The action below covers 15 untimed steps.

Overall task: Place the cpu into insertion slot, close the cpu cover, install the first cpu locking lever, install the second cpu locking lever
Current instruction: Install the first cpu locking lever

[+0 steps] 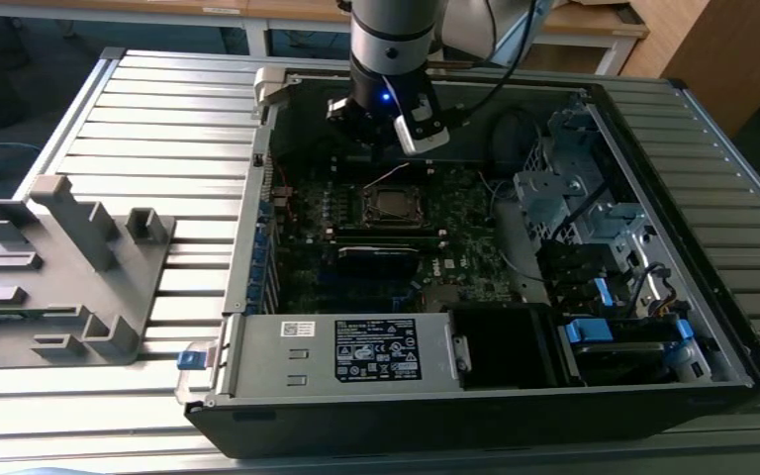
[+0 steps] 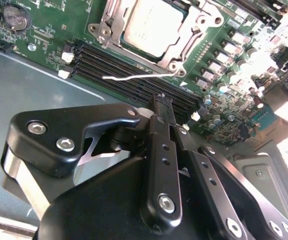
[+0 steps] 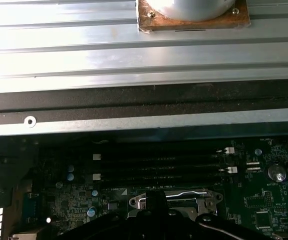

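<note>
Jaws up close look pinched shut, empty. Just past their tips the cpu (image 2: 151, 25) sits framed by the cpu cover (image 2: 197, 26). Light, stiff, fragile; I'd grab edges only.

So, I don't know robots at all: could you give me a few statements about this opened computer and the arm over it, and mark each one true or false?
1. The cpu sits in place on the green board. True.
2. The gripper is carrying the cpu. False: the cpu rests on the board, apart from the gripper.
3. The computer case is closed up. False: its side is open and the board inside shows.
4. A grey fixture stands outside the case, at the exterior view's left. True.
5. The cpu cover stands upright. False: it lies flat, framing the cpu.
</note>
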Each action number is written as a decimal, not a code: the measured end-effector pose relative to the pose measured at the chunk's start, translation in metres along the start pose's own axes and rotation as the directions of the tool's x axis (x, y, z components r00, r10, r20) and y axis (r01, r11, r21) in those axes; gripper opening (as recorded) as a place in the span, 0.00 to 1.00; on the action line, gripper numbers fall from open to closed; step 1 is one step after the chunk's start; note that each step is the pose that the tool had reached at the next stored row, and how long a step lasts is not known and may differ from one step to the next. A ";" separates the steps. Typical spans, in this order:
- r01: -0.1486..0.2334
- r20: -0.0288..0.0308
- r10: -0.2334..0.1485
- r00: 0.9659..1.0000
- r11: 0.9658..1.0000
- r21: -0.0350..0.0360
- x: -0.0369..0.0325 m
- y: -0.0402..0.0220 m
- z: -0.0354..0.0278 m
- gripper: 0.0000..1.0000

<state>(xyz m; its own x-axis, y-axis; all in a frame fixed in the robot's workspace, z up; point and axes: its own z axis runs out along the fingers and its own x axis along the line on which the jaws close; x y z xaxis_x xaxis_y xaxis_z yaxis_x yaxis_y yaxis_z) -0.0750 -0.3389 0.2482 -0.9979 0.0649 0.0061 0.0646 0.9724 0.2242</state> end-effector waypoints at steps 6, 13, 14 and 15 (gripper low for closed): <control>0.000 0.000 0.000 1.000 1.000 0.000 -0.0011 0.0000 0.0007 0.10; 0.000 0.000 0.000 1.000 1.000 0.000 -0.0015 -0.0008 0.0040 0.10; 0.000 0.000 0.000 1.000 1.000 0.000 -0.0023 -0.0009 0.0049 0.10; 0.000 0.000 0.000 1.000 1.000 0.000 -0.0032 -0.0010 0.0056 0.10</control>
<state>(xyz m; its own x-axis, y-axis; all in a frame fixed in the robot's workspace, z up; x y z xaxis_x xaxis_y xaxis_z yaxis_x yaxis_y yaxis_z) -0.0718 -0.3389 0.2425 -0.9979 0.0648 0.0061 0.0645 0.9724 0.2244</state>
